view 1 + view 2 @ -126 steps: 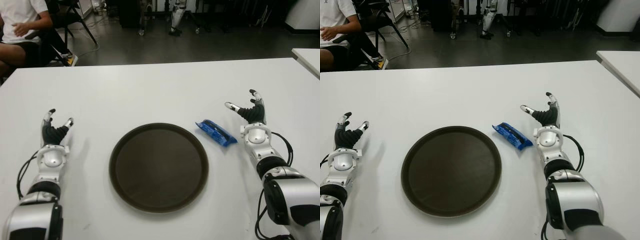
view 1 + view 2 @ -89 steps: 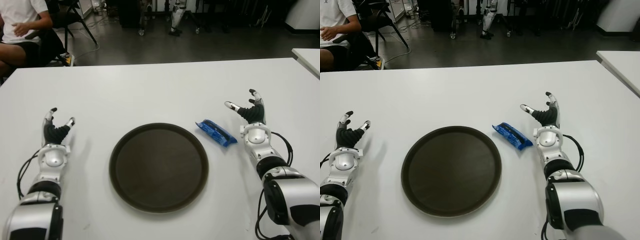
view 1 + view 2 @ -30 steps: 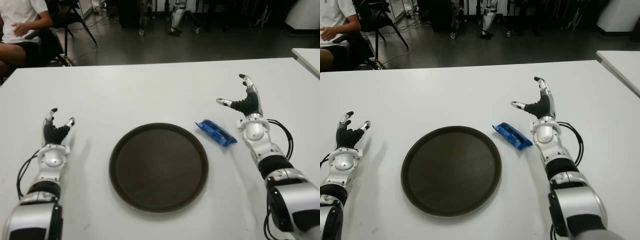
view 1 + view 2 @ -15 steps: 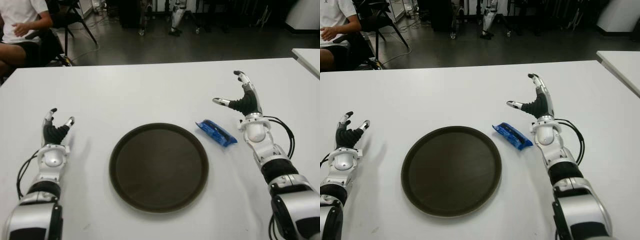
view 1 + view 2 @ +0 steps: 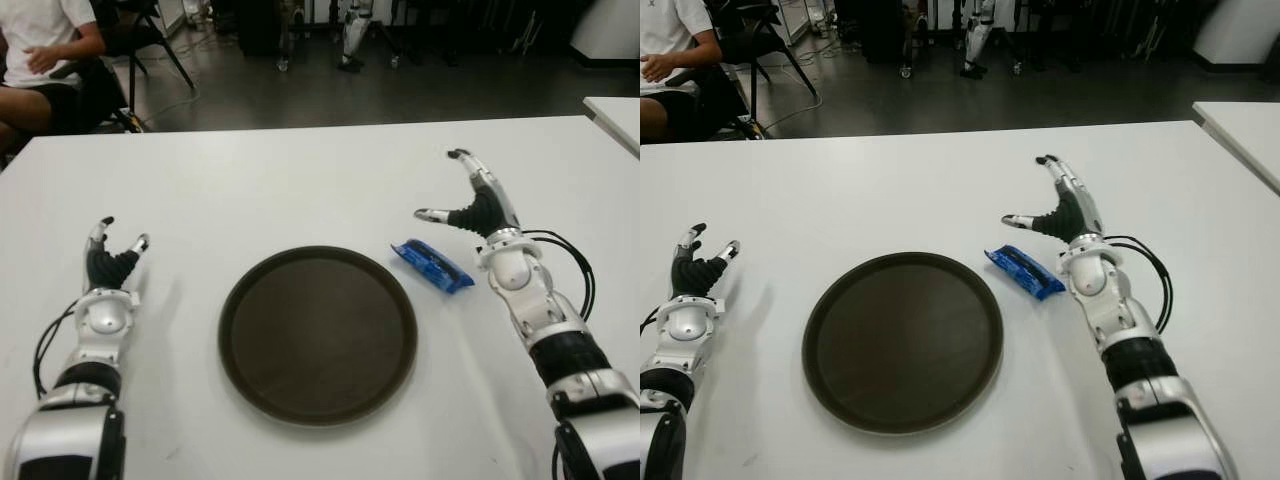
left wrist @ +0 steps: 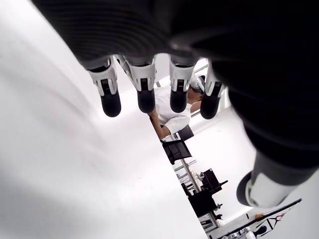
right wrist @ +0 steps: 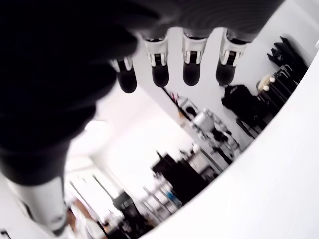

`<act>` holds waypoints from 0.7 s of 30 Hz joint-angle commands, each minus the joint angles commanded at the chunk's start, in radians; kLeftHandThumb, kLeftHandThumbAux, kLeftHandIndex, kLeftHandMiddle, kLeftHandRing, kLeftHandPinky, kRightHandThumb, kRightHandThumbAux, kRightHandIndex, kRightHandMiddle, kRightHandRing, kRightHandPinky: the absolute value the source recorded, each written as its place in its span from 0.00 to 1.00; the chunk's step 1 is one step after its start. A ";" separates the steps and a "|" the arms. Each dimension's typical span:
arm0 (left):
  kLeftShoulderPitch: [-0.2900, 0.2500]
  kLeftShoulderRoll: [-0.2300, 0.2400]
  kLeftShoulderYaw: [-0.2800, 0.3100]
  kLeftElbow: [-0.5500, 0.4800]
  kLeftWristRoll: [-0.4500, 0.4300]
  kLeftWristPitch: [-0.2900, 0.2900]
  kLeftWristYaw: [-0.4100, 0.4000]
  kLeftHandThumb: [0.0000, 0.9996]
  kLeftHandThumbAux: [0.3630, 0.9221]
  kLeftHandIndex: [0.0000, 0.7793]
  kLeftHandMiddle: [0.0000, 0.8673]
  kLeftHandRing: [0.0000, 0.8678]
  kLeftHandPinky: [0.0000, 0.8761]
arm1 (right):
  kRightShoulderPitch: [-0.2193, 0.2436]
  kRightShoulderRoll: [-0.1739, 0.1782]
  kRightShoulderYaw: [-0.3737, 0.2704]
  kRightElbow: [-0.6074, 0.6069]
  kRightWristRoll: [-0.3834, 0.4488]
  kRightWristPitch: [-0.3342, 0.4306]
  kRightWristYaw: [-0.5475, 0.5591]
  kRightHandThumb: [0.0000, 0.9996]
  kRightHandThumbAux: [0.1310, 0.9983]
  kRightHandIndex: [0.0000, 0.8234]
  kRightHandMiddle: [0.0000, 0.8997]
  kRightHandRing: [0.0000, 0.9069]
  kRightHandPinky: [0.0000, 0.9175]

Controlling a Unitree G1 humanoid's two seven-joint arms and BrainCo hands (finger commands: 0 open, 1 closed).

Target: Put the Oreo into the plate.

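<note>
A blue Oreo pack (image 5: 431, 265) lies flat on the white table (image 5: 300, 190), just right of the round dark brown plate (image 5: 317, 333). My right hand (image 5: 466, 200) is raised above the table, beyond and slightly right of the pack, with fingers spread and thumb pointing left; it holds nothing. In the right wrist view the straight fingers (image 7: 160, 69) show against the room. My left hand (image 5: 112, 252) shows far left of the plate, fingers relaxed and holding nothing.
A person in a white shirt (image 5: 40, 50) sits on a chair beyond the table's far left corner. A second white table (image 5: 618, 112) edge shows at the far right. Dark floor and equipment lie behind.
My right hand has risen off the table and swung left towards the Oreo pack, tilting over it. The pack, the plate and my left hand have stayed in place.
</note>
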 joint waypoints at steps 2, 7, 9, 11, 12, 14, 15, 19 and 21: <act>0.000 0.000 -0.002 0.000 0.003 0.002 0.001 0.00 0.44 0.00 0.00 0.00 0.02 | 0.009 -0.002 0.005 -0.036 -0.010 0.035 0.020 0.00 0.67 0.08 0.07 0.05 0.01; 0.002 0.006 -0.013 -0.002 0.018 -0.001 0.011 0.00 0.45 0.00 0.00 0.00 0.01 | 0.035 -0.014 0.029 -0.151 -0.042 0.125 0.099 0.00 0.66 0.09 0.08 0.07 0.03; 0.004 0.004 -0.015 -0.003 0.019 -0.004 0.013 0.00 0.46 0.00 0.00 0.00 0.01 | 0.047 -0.019 0.035 -0.187 -0.048 0.149 0.126 0.00 0.66 0.09 0.09 0.07 0.03; 0.004 0.003 -0.014 -0.004 0.017 -0.007 0.013 0.00 0.47 0.01 0.00 0.00 0.01 | 0.058 -0.027 0.043 -0.222 -0.051 0.172 0.159 0.00 0.66 0.09 0.09 0.07 0.04; 0.004 0.002 -0.013 -0.004 0.016 -0.008 0.013 0.00 0.47 0.01 0.00 0.00 0.01 | 0.062 -0.031 0.046 -0.236 -0.052 0.182 0.174 0.00 0.66 0.09 0.09 0.08 0.04; 0.005 0.001 -0.010 -0.005 0.013 -0.010 0.013 0.00 0.47 0.01 0.00 0.00 0.01 | 0.073 -0.041 0.057 -0.276 -0.060 0.206 0.216 0.00 0.66 0.09 0.09 0.08 0.04; 0.005 -0.001 -0.007 -0.005 0.009 -0.011 0.011 0.00 0.47 0.01 0.00 0.00 0.01 | 0.072 -0.046 0.071 -0.296 -0.070 0.233 0.250 0.00 0.66 0.09 0.09 0.07 0.04; 0.005 -0.003 -0.004 -0.006 0.004 -0.014 0.008 0.00 0.47 0.01 0.00 0.00 0.02 | 0.071 -0.053 0.102 -0.348 -0.098 0.321 0.332 0.00 0.65 0.06 0.06 0.05 0.01; 0.005 -0.003 -0.004 -0.006 0.003 -0.014 0.006 0.00 0.46 0.01 0.00 0.00 0.02 | 0.069 -0.056 0.116 -0.368 -0.113 0.356 0.362 0.00 0.64 0.05 0.05 0.04 0.00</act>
